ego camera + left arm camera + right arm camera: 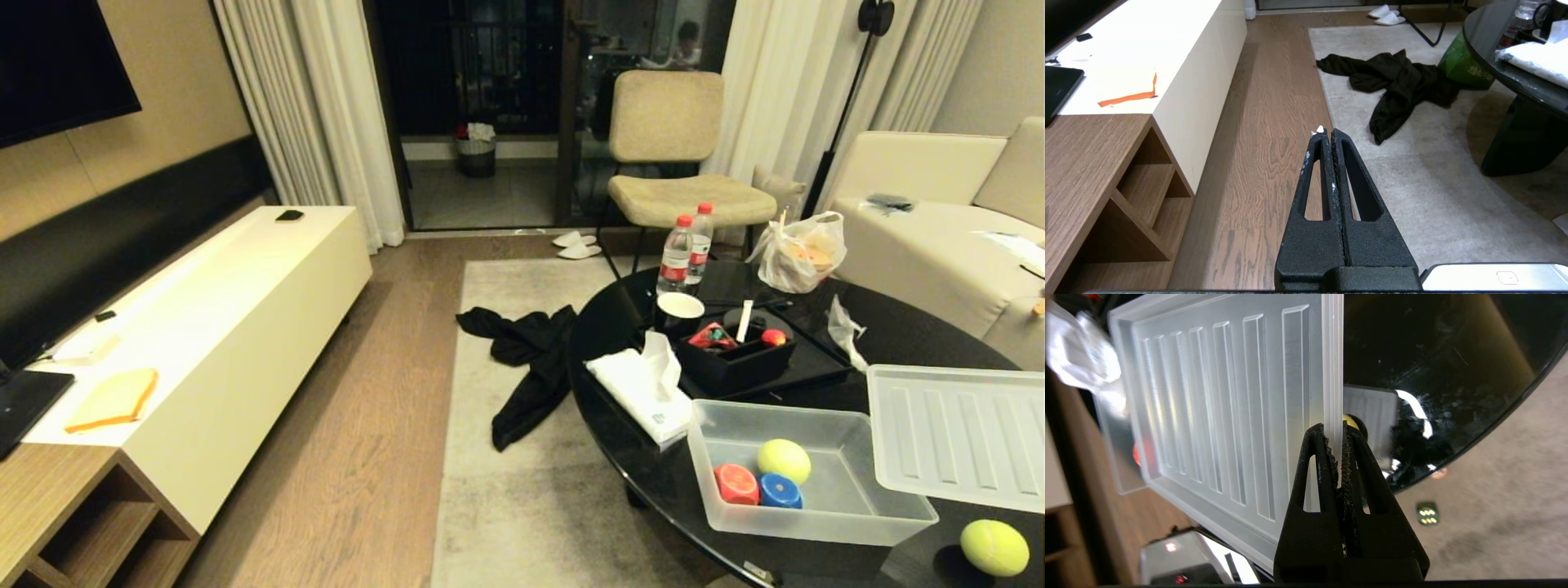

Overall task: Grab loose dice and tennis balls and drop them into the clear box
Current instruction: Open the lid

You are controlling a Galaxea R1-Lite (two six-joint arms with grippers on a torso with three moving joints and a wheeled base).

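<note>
On my far left runs the long white cabinet (245, 310), with a flat orange piece (114, 398) lying on its near end. My left pincer (1327, 132) hangs over the wooden floor (1265, 122) beside it, fingers pressed together on nothing. Farther along, a black garment (531, 359) lies crumpled on the pale rug (506, 490), against the edge of the round black table (620, 392).

On the table, a white tissue pack (641, 388) sits just beside the clear box (816, 523), with a small black tray (735, 355) and two water bottles (684, 249) behind them. Inside the box I see one tennis ball (784, 460), a red die (736, 483) and a blue die (780, 491), the three close together near the middle.

To the right of the box, the ribbed lid (955, 433) overlaps the box's right end. My right pincer (1334, 435) is clamped on the lid's rim, one finger each side of the thin edge (the head camera does not catch this arm at all).

A second tennis ball (993, 547) rests on the table near its front edge, right of the box and below the lid. Past the table's rim, a dark green die (1428, 513) with yellow pips lies on the rug.
</note>
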